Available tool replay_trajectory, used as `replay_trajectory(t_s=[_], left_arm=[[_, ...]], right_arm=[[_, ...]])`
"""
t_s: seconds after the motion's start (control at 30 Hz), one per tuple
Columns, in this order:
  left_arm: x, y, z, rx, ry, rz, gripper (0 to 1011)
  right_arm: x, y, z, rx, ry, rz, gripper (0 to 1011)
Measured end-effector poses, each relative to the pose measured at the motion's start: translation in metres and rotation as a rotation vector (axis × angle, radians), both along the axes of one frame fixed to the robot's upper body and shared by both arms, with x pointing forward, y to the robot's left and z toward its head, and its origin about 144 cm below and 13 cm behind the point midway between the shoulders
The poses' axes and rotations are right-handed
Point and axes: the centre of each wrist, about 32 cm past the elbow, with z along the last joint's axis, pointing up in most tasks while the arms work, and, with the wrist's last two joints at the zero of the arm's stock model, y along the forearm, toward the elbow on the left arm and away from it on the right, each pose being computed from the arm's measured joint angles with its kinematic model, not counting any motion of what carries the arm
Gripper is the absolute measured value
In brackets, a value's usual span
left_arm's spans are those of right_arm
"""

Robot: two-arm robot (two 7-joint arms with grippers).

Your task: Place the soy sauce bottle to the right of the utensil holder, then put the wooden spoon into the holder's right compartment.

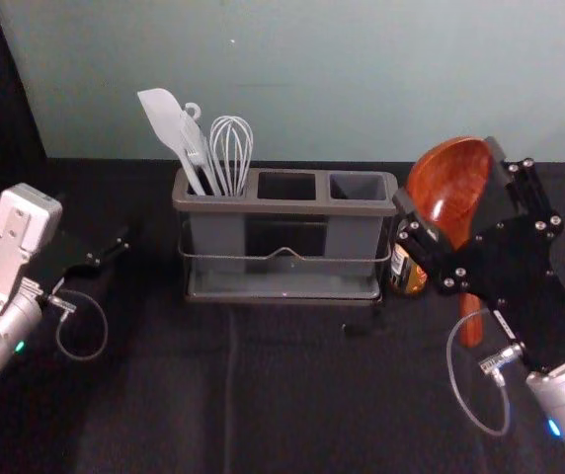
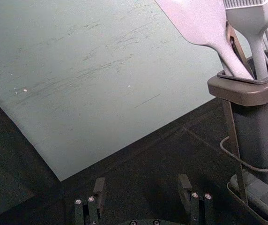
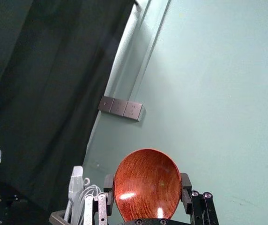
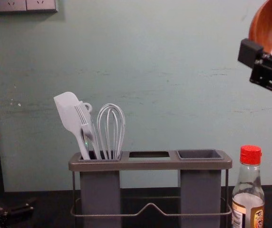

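Observation:
In the head view my right gripper (image 1: 448, 176) is shut on the wooden spoon (image 1: 447, 202) by its bowl, handle hanging down, raised to the right of the utensil holder (image 1: 282, 205). The right wrist view has the spoon's bowl (image 3: 147, 187) between the pads of my right gripper (image 3: 147, 183). The red-capped soy sauce bottle (image 4: 248, 204) stands upright just right of the holder (image 4: 150, 164); the spoon and gripper partly cover it from above. The holder's right compartment (image 4: 200, 155) has nothing standing in it. My left gripper (image 1: 122, 242) is parked at the left; in its wrist view the left gripper (image 2: 142, 187) is open.
A white spatula (image 4: 69, 114), a fork-like utensil and a whisk (image 4: 111, 128) stand in the holder's left compartment. The pale green wall (image 1: 322, 79) rises behind the black-covered table (image 1: 292, 395). Wall sockets (image 3: 120, 107) show in the right wrist view.

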Motion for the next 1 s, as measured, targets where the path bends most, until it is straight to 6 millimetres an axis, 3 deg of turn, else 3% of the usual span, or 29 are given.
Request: replay_trajectory(t_s=[0.8, 1.0], left_arm=[[0.000, 0.000, 0.000, 0.000, 0.000, 0.000, 1000], [0.000, 0.000, 0.000, 0.000, 0.000, 0.000, 1000]], right_arm=[[0.000, 0.000, -0.001, 0.002, 0.004, 0.000, 837], [0.015, -0.001, -0.001, 0.005, -0.024, 0.023, 837]])
